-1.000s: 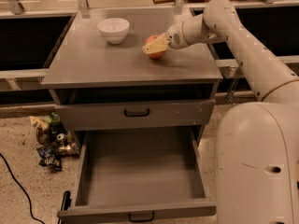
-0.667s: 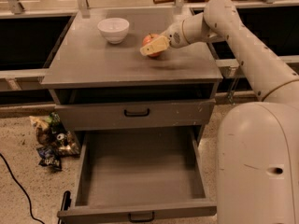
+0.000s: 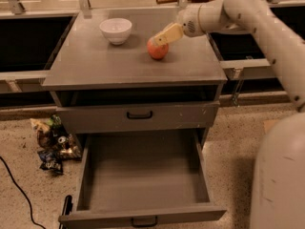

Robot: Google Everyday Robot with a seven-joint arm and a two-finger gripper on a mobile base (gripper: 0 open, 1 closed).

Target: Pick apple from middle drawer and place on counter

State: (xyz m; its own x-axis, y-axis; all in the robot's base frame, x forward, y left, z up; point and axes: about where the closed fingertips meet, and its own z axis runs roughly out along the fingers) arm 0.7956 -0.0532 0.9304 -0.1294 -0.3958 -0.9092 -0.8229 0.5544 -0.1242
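The red apple (image 3: 157, 50) sits on the grey counter (image 3: 95, 66), right of centre near its back. My gripper (image 3: 162, 37) reaches in from the right and hangs open just above the apple. The middle drawer (image 3: 143, 175) is pulled fully out below, and its flat grey floor is bare.
A white bowl (image 3: 116, 30) stands on the counter's back left. A shut drawer front with a black handle (image 3: 139, 114) sits above the open drawer. Snack wrappers (image 3: 52, 142) and a black cable (image 3: 19, 190) lie on the floor to the left. My white body (image 3: 281, 175) fills the right edge.
The gripper rose away from the apple. More of the apple's red side now shows below the gripper, and it rests on the counter.
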